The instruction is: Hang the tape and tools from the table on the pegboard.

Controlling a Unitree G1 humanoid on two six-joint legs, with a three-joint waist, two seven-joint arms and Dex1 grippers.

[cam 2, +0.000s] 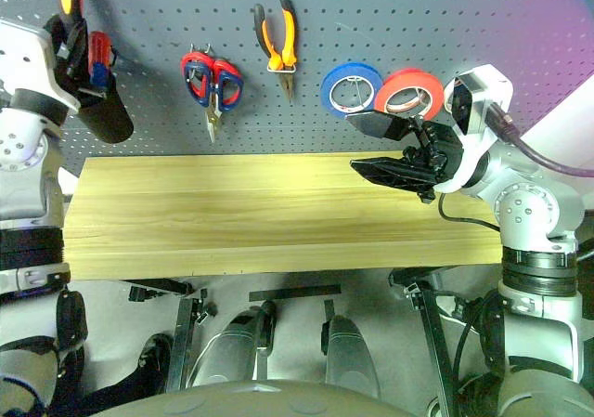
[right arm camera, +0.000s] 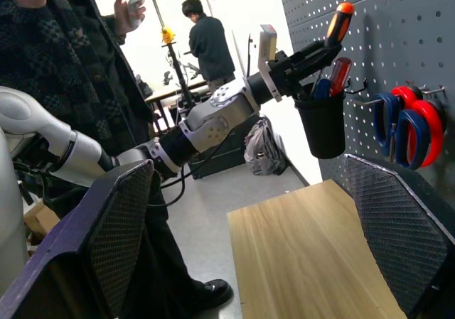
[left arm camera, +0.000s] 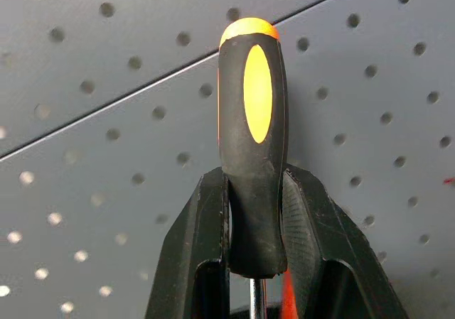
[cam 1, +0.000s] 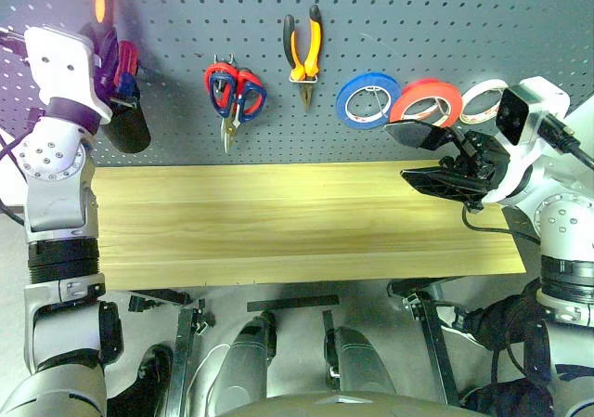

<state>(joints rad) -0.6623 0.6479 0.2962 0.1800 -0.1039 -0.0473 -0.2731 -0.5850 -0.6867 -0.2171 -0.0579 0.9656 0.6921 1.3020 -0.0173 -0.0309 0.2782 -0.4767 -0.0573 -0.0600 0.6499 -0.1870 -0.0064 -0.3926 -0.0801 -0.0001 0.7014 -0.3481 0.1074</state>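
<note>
Left gripper [left arm camera: 252,212]: jaws clamped on the screwdriver [left arm camera: 252,120] by its orange-and-black handle, close to the pegboard [cam 1: 167,27] at the 10 o'clock corner of the head view. The shaft runs down between the fingers [left arm camera: 192,262] and is cut off from sight.
Black cup [right arm camera: 323,127]: hangs on the pegboard under the screwdriver. It holds a red-handled and a blue-handled tool; what they are cannot be made out.
Right gripper [cam 1: 418,157]: jaws wide apart, holding nothing, at 3 o'clock over the table's far right corner, pointing left.
Red tape [cam 1: 427,103]: on the pegboard at 2 o'clock, its lower edge hidden by the right gripper. Just left of it is the blue roll [cam 1: 368,99]; just right, a whitish roll [cam 1: 483,101], partly hidden behind the right wrist.
Pliers [cam 1: 303,50]: hang at 12 o'clock, nose down.
Scissors [cam 1: 235,97]: one pair at 11 o'clock, each handle loop red and blue; their hook is hard to make out.
Table [cam 1: 278,222]: wooden top.
People [right arm camera: 210,42]: two in the right wrist view, the nearer one cut off at the edge.
</note>
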